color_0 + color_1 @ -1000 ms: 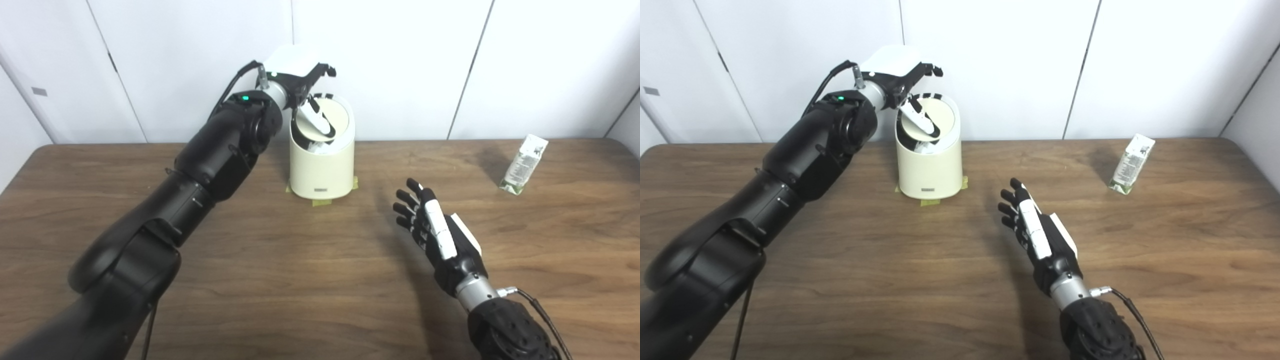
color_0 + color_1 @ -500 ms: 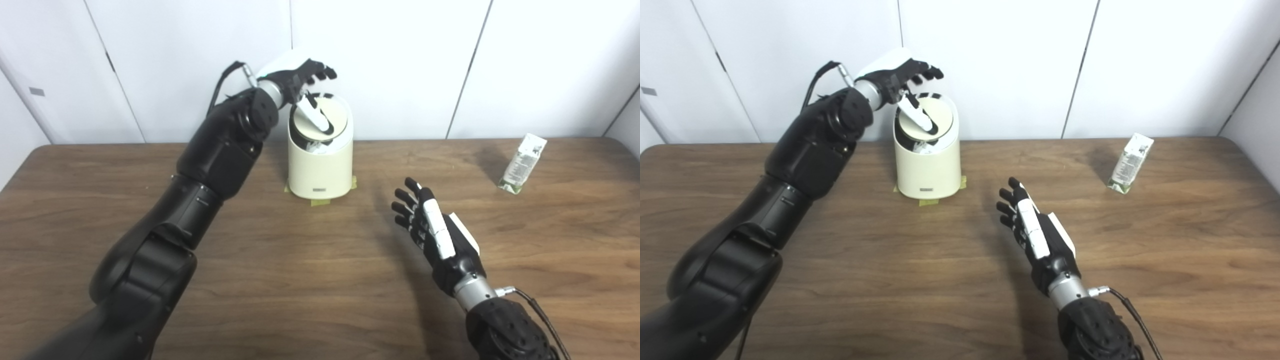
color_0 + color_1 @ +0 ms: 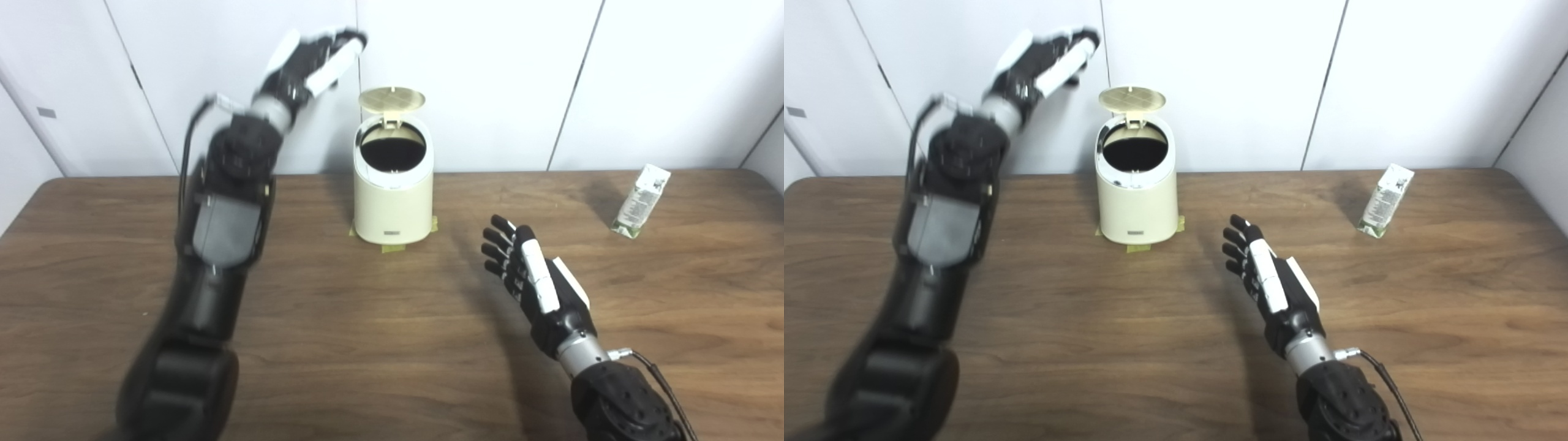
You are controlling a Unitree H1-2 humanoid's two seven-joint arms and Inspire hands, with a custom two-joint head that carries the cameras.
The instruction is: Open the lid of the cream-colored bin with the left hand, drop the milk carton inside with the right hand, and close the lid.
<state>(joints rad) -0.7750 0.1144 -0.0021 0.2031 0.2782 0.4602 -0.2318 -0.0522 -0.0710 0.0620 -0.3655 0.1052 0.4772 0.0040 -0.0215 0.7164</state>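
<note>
Lid [image 3: 392,98] popped up since last frame, left hand [image 3: 309,58] now up left of the smooth round bin [image 3: 393,202], fingers spread, blurry. Right hand [image 3: 530,275] splayed, empty. Boxy carton [image 3: 640,201] far right of bin.

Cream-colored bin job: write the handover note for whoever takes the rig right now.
Left hand: open, empty, raised left of the bin, blurred by motion.
Right hand: open, empty, above the table mid-right.
Cream-colored bin: at the table's back, lid standing open.
Milk carton: upright, far right, untouched.
Done: lid opened.
Left: right hand takes the carton, drops it in; close the lid.
</note>
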